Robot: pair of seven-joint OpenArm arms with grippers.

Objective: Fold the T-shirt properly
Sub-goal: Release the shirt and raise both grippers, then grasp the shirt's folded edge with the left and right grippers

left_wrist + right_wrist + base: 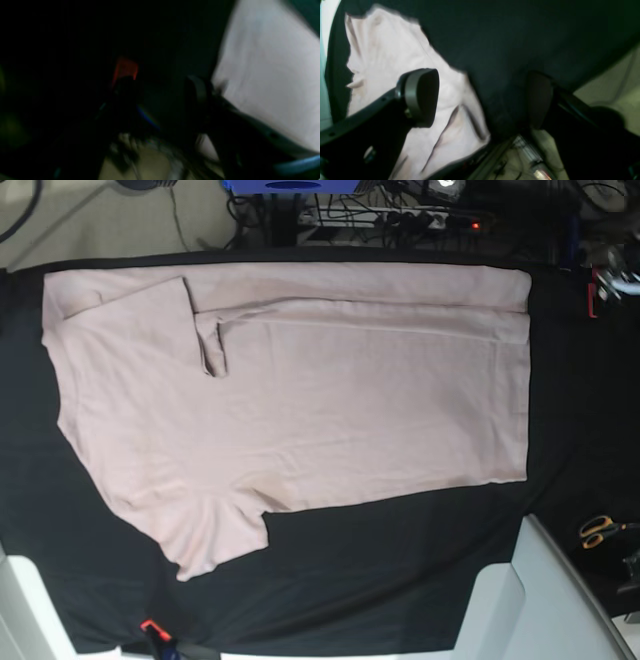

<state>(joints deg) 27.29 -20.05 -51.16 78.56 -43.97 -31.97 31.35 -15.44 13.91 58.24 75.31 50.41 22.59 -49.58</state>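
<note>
The pale pink T-shirt [300,400] lies spread on the black table covering [400,580]. Its far long edge is folded over in a strip, one sleeve is folded in at the upper left, and the other sleeve [215,540] sticks out toward the front. My right gripper [481,100] is open and empty, with one finger [422,97] over a wrinkled part of the shirt [382,57] and the other over black cloth. My left gripper [161,92] is blurred and dark, its fingers apart and empty, with the shirt [270,75] to its right.
Scissors [598,529] lie at the table's right edge. Cables and a power strip [400,215] run behind the far edge. An orange-tipped clamp [152,630] sits at the front edge. White panels rise at the front right [530,600] and front left [15,610].
</note>
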